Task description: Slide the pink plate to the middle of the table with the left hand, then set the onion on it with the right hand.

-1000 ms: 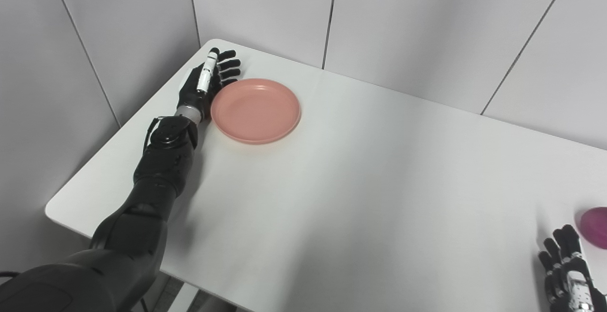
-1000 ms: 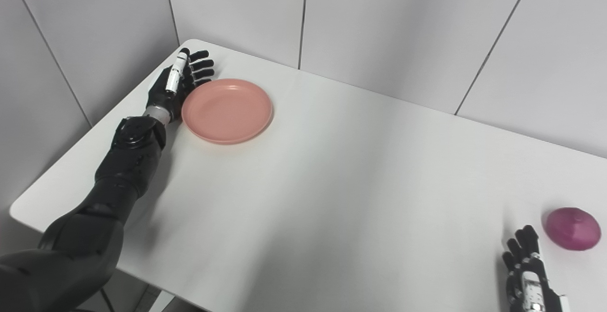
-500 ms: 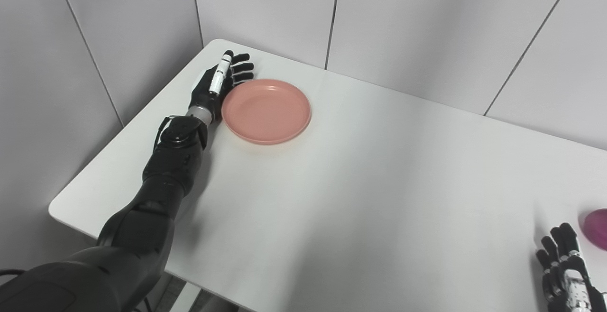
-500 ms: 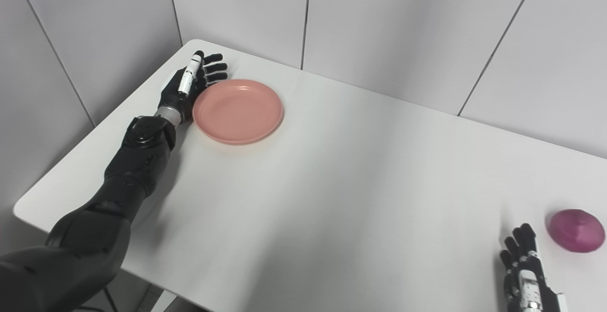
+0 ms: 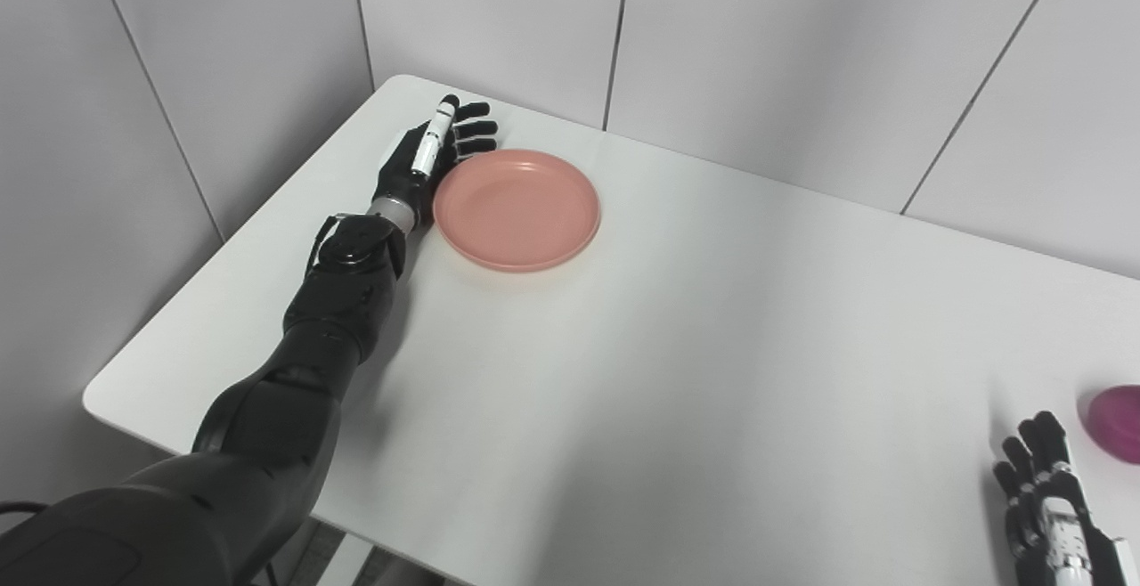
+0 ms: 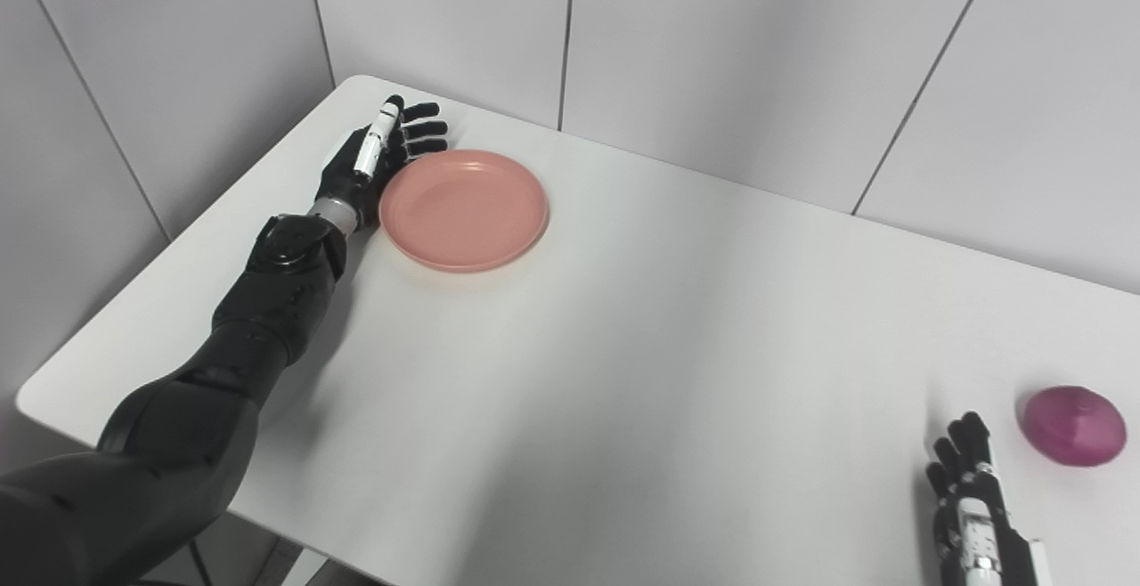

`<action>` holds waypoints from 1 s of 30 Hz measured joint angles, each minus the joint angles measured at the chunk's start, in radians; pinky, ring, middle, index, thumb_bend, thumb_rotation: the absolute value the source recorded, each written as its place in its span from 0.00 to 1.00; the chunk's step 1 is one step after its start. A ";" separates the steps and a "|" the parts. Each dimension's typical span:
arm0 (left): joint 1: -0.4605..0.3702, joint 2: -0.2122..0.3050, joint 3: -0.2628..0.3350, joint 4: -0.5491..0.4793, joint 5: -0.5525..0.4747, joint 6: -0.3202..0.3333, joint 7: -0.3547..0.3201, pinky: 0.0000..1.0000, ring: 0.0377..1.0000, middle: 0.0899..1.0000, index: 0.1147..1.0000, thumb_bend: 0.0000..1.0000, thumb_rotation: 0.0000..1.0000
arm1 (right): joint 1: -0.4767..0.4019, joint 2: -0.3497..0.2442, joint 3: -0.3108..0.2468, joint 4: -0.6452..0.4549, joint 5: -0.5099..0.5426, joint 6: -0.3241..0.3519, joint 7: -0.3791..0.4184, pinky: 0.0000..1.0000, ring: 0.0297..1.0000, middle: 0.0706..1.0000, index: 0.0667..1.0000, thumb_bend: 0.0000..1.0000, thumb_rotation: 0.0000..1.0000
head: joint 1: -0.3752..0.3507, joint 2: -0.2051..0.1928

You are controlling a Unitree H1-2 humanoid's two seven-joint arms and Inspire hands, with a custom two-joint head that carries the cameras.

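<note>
The pink plate [image 5: 517, 209] lies flat on the white table [image 5: 695, 345] toward its far left corner. My left hand [image 5: 426, 157] is open, fingers spread, its palm side pressed against the plate's left rim. A purple onion [image 6: 1072, 425] rests near the table's right edge. My right hand [image 6: 966, 515] rests open on the table at the bottom right, a little left of the onion and apart from it.
Grey wall panels [image 5: 757, 43] stand close behind the table and along its left side. The table's front edge [image 5: 267, 470] runs diagonally at the lower left.
The left hand has pushed the plate a little rightward across the table, away from the left corner. The right hand and onion stay about where they were.
</note>
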 measured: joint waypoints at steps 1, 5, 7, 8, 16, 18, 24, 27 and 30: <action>-0.002 -0.002 -0.004 0.002 0.000 0.000 -0.002 0.71 0.72 0.71 0.67 0.38 1.00 | 0.000 0.001 0.000 0.000 0.000 0.000 -0.001 1.00 1.00 1.00 1.00 0.00 1.00 | 0.000 0.000; -0.013 -0.005 -0.012 0.018 0.000 -0.003 -0.021 0.69 0.71 0.70 0.67 0.39 1.00 | -0.001 0.000 0.002 0.003 0.000 -0.005 0.007 1.00 1.00 1.00 1.00 0.00 1.00 | -0.029 0.006; -0.017 -0.007 -0.015 0.022 0.000 -0.005 -0.028 0.69 0.71 0.70 0.67 0.40 1.00 | -0.001 0.000 0.002 0.005 0.000 -0.007 0.010 1.00 1.00 1.00 1.00 0.00 1.00 | -0.037 0.008; -0.018 -0.009 -0.018 0.022 0.000 -0.005 -0.034 0.69 0.71 0.70 0.67 0.40 1.00 | -0.002 0.000 0.002 0.007 0.000 -0.008 0.011 1.00 1.00 1.00 1.00 0.00 1.00 | -0.037 0.008; -0.021 -0.047 -0.059 -0.016 0.019 0.009 -0.054 0.70 0.72 0.72 0.67 0.38 1.00 | -0.010 -0.002 0.003 0.020 -0.002 -0.015 0.016 1.00 1.00 1.00 1.00 0.01 1.00 | -0.063 0.012; -0.019 -0.064 -0.065 -0.038 0.022 0.013 -0.058 0.71 0.72 0.71 0.67 0.37 1.00 | -0.014 -0.002 0.004 0.027 -0.004 -0.016 0.016 1.00 1.00 1.00 1.00 0.02 1.00 | -0.064 0.014; -0.019 -0.083 -0.066 -0.071 0.036 0.039 -0.060 0.72 0.73 0.72 0.68 0.37 1.00 | -0.018 -0.002 0.005 0.036 -0.006 -0.050 0.017 1.00 1.00 1.00 1.00 0.03 1.00 | -0.083 0.015; -0.017 -0.082 -0.066 -0.080 0.037 0.049 -0.064 0.72 0.73 0.73 0.69 0.37 1.00 | -0.019 -0.004 0.005 0.043 -0.002 -0.071 0.019 1.00 1.00 1.00 1.00 0.03 1.00 | -0.090 0.017; -0.012 -0.083 -0.067 -0.102 0.037 0.061 -0.077 0.71 0.73 0.73 0.69 0.36 1.00 | -0.021 -0.005 0.005 0.046 0.000 -0.073 0.019 1.00 1.00 1.00 1.00 0.05 1.00 | -0.097 0.020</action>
